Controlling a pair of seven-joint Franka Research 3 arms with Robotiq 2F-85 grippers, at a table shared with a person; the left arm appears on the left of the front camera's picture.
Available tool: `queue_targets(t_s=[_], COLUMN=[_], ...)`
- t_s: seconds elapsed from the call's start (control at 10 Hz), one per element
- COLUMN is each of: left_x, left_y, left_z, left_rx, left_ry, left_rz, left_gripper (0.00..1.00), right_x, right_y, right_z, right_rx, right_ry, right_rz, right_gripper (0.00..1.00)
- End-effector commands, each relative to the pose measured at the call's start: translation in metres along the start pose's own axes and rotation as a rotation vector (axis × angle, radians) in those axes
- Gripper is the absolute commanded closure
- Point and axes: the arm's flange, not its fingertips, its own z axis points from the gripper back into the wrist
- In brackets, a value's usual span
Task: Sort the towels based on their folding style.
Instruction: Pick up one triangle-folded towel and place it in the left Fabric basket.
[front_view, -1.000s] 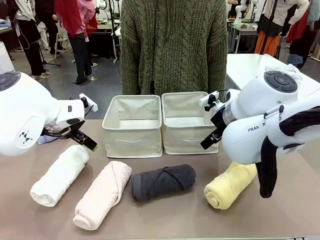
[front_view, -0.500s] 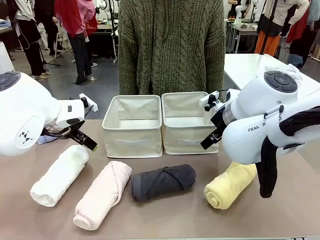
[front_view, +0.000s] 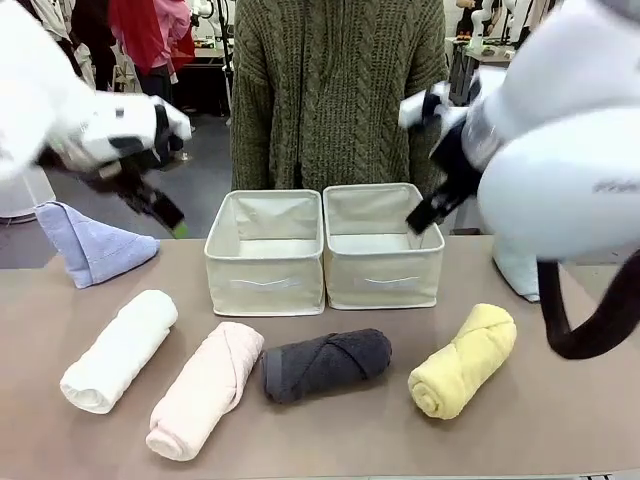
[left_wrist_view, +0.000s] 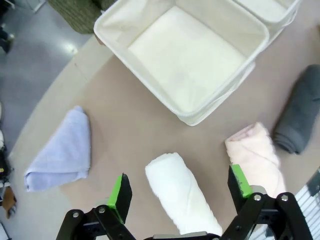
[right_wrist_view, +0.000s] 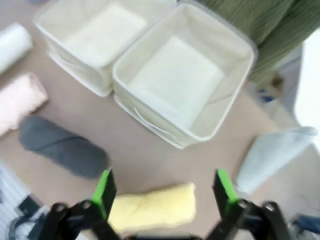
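Note:
Four rolled towels lie in a row near the front edge: white (front_view: 120, 350), pale pink (front_view: 205, 388), dark grey (front_view: 327, 364) and yellow (front_view: 463, 360). A periwinkle blue cone towel (front_view: 95, 245) lies at the far left. A pale grey-green cone (front_view: 515, 270) peeks out behind the right arm. My left gripper (front_view: 165, 215) hangs open, high above the table's left side; its wrist view looks down on the white roll (left_wrist_view: 182, 192) and blue cone (left_wrist_view: 62, 150). My right gripper (front_view: 420, 218) is open above the right box, over the yellow roll (right_wrist_view: 152, 207) and the grey-green cone (right_wrist_view: 275, 155).
Two cream fabric boxes stand side by side at the table's middle back, the left box (front_view: 265, 290) and the right box (front_view: 385, 290), both with nothing inside. A person in a green knit sweater (front_view: 340, 90) stands right behind them.
Both arms have lifted up and away from the table, blurred with motion. That uncovered the blue cone at the left and the grey-green cone at the right. The towels have not moved.

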Motion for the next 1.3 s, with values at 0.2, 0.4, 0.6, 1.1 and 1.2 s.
queue_targets(t_s=[0.2, 0.4, 0.6, 1.1, 1.2], left_x=[0.002, 0.015, 0.015, -0.016, -0.030], left_y=[-0.011, -0.007, -0.007, 0.085, 0.115], left_z=[0.070, 0.068, 0.068, 0.087, 0.093], left_rx=[0.025, 0.013, 0.013, -0.225, -0.291], left_ry=[-0.072, -0.021, -0.021, -0.185, -0.222], left_rz=[-0.041, -0.021, -0.021, -0.053, -0.025], left_gripper=[0.00, 0.00, 0.00, 0.00, 0.00], right_x=[0.011, 0.018, 0.018, -0.027, -0.048], right_y=[0.007, 0.006, 0.006, -0.129, -0.161], right_z=[0.044, 0.062, 0.062, 0.084, 0.091], right_rx=[-0.036, -0.023, -0.023, 0.436, 0.483], right_ry=[0.022, -0.003, -0.003, -0.298, -0.360], right_rz=[-0.002, -0.001, -0.001, -0.078, -0.120], right_gripper=[0.00, 0.00, 0.00, 0.00, 0.00])
